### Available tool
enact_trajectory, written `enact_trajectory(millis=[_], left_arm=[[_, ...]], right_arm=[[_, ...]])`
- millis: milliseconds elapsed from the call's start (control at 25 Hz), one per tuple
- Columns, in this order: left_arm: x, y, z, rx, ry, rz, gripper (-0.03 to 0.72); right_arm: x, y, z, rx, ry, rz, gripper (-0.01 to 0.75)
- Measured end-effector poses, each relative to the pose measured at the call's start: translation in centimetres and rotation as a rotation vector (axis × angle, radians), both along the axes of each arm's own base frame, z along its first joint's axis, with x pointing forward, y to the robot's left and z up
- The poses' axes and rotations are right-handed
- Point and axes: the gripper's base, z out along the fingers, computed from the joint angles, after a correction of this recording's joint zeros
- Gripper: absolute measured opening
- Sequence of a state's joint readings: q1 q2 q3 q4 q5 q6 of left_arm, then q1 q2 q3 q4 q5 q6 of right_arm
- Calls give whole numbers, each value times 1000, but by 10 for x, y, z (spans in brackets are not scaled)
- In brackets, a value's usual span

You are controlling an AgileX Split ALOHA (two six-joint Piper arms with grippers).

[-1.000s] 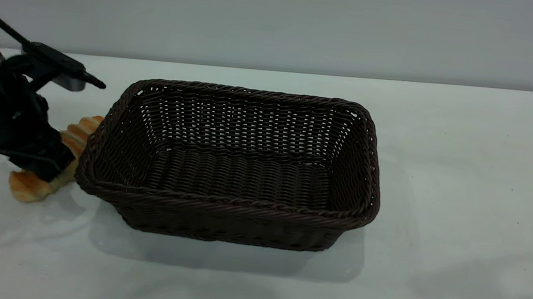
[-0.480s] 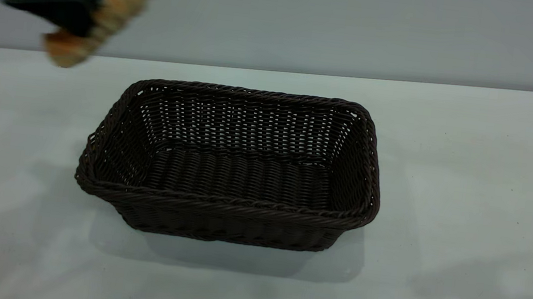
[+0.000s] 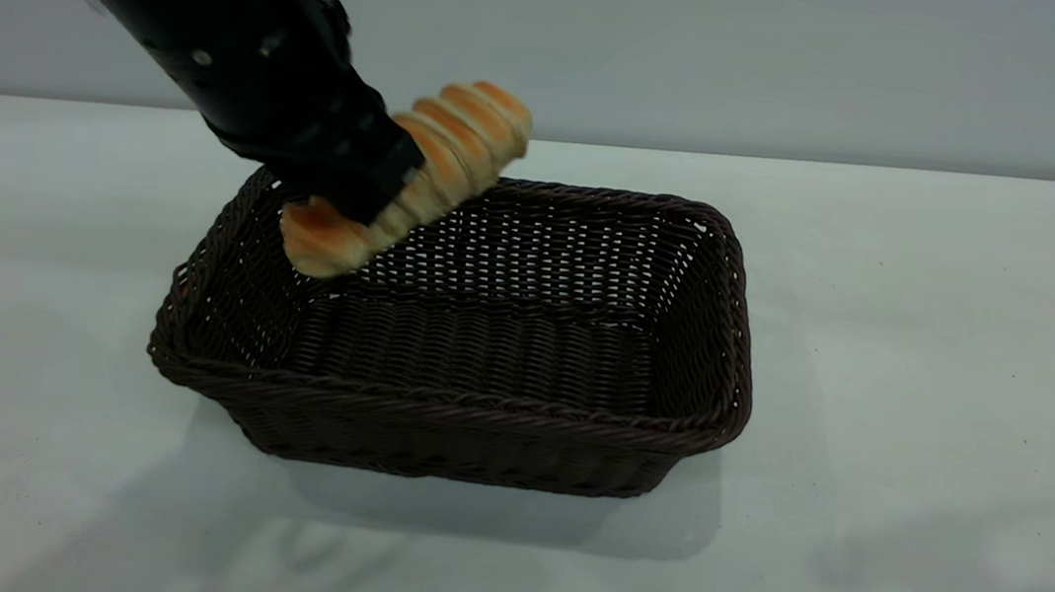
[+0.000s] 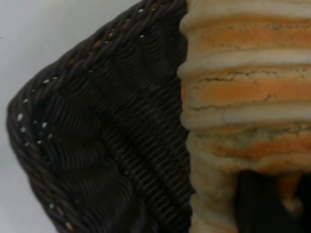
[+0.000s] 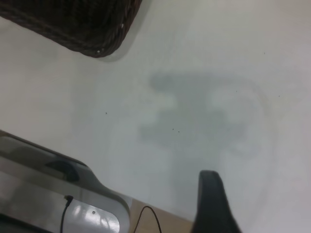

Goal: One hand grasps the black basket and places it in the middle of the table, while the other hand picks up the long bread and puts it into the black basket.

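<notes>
Bread roll [image 3: 407, 178], lifted off the bench [image 3: 931, 332] a second ago, now hangs over the black wicker basket's [image 3: 445, 406] rear-left corner in your left gripper's [image 3: 371, 189] closed jaws, so lower and release.

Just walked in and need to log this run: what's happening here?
The left claw is shut on the long bread and holds it tilted in the air above the rear-left corner of the black basket. The basket sits empty near the middle of the white table; the bread is not yet inside it. The right arm is out of the exterior view; its wrist camera shows only one tip of the right claw over bare table beside a basket corner.
</notes>
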State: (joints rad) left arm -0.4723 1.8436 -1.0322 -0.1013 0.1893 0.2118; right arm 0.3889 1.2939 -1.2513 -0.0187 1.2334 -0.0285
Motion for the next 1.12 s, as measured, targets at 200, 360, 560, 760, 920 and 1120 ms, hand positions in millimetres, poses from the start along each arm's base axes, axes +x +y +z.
enact_trajectory(millis=[200, 360, 560, 760, 920, 1120], left_arm=[[0, -1, 0, -11, -5, 12, 379], [-4, 6, 19, 28, 41, 0, 532], [-6, 35, 77, 97, 84, 75, 569], [-32, 74, 142, 140, 18, 188, 567], [-70, 99, 186, 131, -33, 265, 567], [-122, 116, 204, 96, -80, 296, 567]], right_arm=[[1, 0, 0, 2, -6, 0, 509], [1, 0, 0, 1, -10, 0, 509], [2, -3, 0, -39, -18, -2, 509], [2, -6, 0, -64, -26, -6, 509], [-5, -8, 2, -57, -32, -18, 509], [-29, -18, 2, -45, -52, -25, 509]])
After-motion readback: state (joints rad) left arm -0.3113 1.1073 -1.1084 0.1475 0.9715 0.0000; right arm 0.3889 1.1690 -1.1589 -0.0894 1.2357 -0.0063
